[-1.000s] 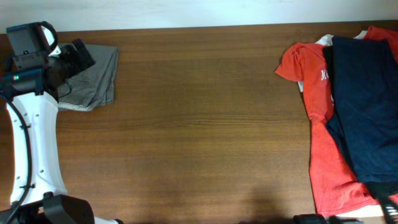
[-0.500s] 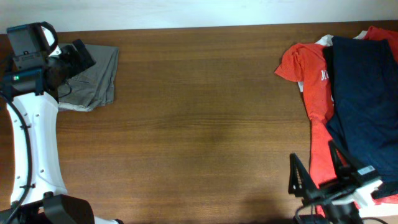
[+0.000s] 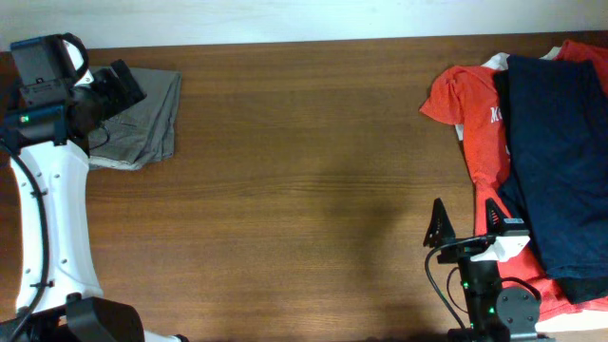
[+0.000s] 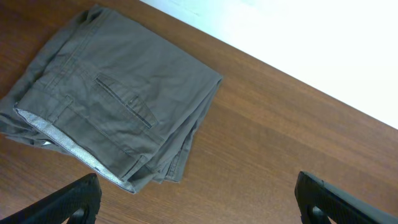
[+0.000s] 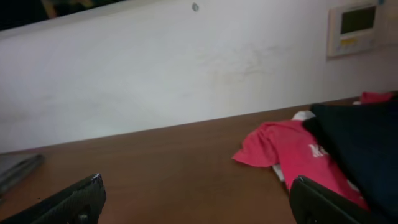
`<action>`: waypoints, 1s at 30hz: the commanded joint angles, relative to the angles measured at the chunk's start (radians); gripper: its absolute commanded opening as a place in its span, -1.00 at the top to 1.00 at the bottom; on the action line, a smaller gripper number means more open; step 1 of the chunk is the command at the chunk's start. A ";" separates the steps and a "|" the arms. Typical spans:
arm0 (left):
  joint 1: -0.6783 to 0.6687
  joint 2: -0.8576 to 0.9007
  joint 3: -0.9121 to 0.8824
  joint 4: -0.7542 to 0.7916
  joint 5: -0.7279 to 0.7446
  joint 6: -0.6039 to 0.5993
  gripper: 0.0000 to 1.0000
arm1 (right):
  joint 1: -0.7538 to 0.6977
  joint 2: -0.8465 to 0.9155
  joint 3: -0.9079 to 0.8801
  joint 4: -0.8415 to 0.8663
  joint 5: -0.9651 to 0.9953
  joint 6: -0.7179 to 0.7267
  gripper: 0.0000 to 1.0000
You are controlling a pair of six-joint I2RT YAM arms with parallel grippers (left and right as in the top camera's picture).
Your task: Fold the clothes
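The left claw [image 4: 199,208] stands released, its two dark fingertips wide apart at the bottom corners of the left wrist view with only bare bench [image 4: 280,155] between them. Just ahead of this claw, toward the finger on the view's left, lie the grey-khaki shorts [image 4: 112,106]. They are folded into a flat, layered packet with a pocket seam on top and a strip of pale lining along the near edge. No finger touches them. Beyond the shorts the bench ends at a pale wall. From overhead, the left claw [image 3: 122,84] sits over the far left corner of the bench, overlapping the edge of the shorts [image 3: 144,119]. The right claw [image 3: 465,226] is also released, fingers spread and empty, close to the near right edge of the bench [image 3: 304,171]. Just beside it on its right lies the orange-red T-shirt [image 3: 483,142], spread flat, with the dark navy garment [image 3: 560,152] on top of it, farther right. In the right wrist view, past the open right claw [image 5: 199,205], the T-shirt [image 5: 280,149] and the navy garment [image 5: 360,140] lie ahead to the right. A grey shape at the far left edge is too small to identify. Farthest off is the white wall [image 5: 174,74], carrying a small control panel [image 5: 356,28].
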 commanded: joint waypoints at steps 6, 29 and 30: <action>-0.001 0.001 -0.002 0.002 0.007 0.002 -0.99 | -0.001 -0.012 -0.031 0.011 0.029 -0.138 -0.96; -0.001 0.001 -0.002 0.002 0.007 0.002 -0.99 | -0.001 -0.012 -0.119 0.002 0.076 -0.165 -0.96; -0.001 0.001 -0.002 0.002 0.007 0.002 -0.99 | -0.001 -0.012 -0.119 0.003 0.096 -0.124 -0.96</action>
